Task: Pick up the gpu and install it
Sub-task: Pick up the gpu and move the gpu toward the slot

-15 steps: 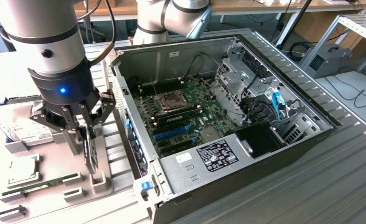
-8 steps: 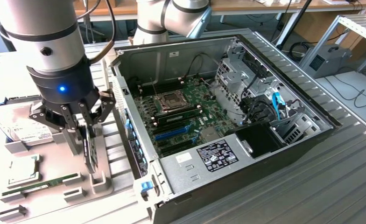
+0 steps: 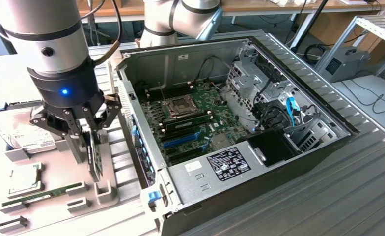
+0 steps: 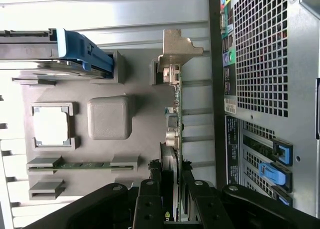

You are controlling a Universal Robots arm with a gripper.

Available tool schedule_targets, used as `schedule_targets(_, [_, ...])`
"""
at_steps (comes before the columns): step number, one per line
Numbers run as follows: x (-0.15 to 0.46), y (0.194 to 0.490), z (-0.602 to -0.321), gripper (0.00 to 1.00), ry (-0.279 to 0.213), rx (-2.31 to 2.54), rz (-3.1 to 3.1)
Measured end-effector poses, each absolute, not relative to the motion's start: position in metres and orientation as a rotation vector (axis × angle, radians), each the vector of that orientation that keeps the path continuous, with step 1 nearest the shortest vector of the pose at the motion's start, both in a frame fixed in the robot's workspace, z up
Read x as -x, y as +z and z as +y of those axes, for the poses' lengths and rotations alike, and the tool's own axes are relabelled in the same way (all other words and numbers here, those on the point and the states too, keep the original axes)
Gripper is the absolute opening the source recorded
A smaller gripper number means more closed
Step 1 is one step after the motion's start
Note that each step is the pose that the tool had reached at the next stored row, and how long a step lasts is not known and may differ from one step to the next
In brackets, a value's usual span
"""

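So everything sits on a ribbed grey metal bench (image 3: 356, 196). The open PC case (image 3: 271, 182) lies on it across the middle and right of the exterior view, with a flat grey parts tray (image 3: 48, 216) just beside it, lower left.

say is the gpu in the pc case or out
Out: gpu hangs clear of the grey holder beside the case, gripper closed on it.
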State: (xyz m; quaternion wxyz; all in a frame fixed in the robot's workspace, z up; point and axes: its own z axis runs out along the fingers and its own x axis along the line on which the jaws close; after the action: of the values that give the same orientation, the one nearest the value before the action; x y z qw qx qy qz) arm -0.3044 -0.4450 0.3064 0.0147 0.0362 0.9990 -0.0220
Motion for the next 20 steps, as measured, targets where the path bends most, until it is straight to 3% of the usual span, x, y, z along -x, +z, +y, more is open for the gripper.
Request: schedule_targets(20, [0.3044,0.314,-0.445,0.26,-0.069,-0.113,3.109])
